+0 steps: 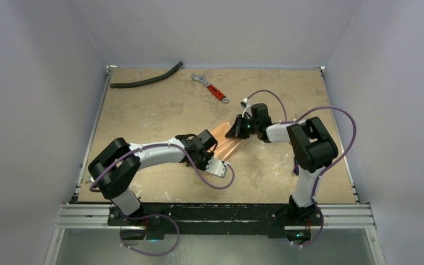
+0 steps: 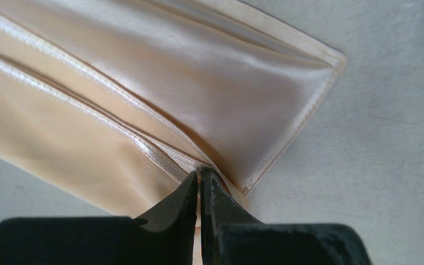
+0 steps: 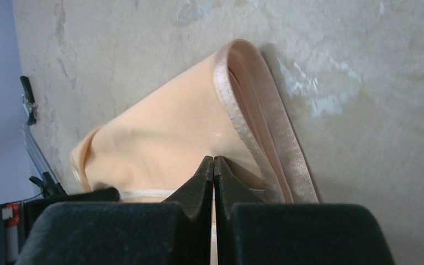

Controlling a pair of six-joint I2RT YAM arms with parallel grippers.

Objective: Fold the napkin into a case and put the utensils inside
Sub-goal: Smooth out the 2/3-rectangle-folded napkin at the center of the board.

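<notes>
My left claw (image 2: 199,186) and right claw (image 3: 213,169) each clench the napkin (image 2: 160,94); light, limp, slippery satin, I judge, so the stitched hem right at each claw holds best

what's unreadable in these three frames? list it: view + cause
No view: the utensils appear nowhere; where they lie cannot be told.
Top view: the napkin has both ends under the arms, so the fold's outline is hidden.
Left wrist: the napkin runs off the top and left edges; the left tool covers its near edge.
Right wrist: the right tool hides the near part; layer count unclear.
Top view: the wrench is too small for jaw detail.
</notes>
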